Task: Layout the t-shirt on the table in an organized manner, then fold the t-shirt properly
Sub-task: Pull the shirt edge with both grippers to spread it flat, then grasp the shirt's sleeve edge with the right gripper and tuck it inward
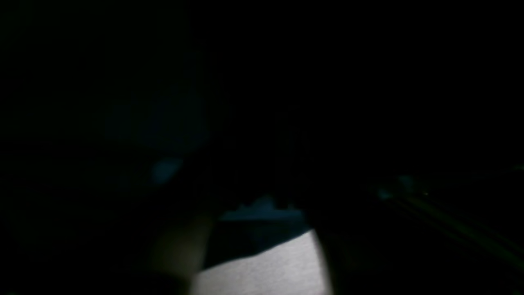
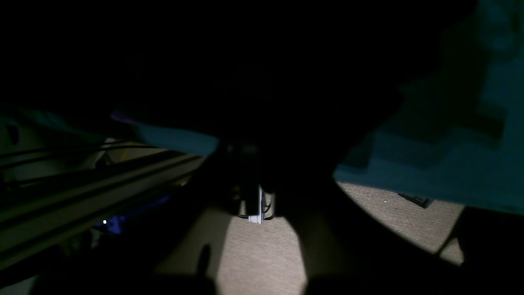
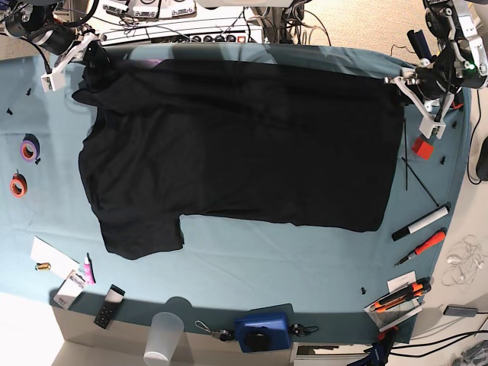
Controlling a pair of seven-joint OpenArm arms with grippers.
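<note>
The black t-shirt (image 3: 244, 137) lies spread wide on the teal table (image 3: 252, 263), plain side up, one sleeve (image 3: 141, 236) reaching toward the front left. My left gripper (image 3: 406, 85) sits at the shirt's far right corner, and black cloth darkens most of its wrist view. My right gripper (image 3: 84, 49) sits at the far left corner by the other sleeve. In both wrist views the dark fingers (image 2: 323, 246) stand apart, with lit floor (image 2: 262, 254) showing between them. Whether cloth still touches a finger I cannot tell.
Purple tape (image 3: 29, 149) and orange tape (image 3: 17, 185) lie at the left edge. A red block (image 3: 422, 147), a marker (image 3: 419, 223) and a red pen (image 3: 421, 248) lie on the right. A plastic cup (image 3: 164, 335) and a blue device (image 3: 261, 332) stand along the front edge.
</note>
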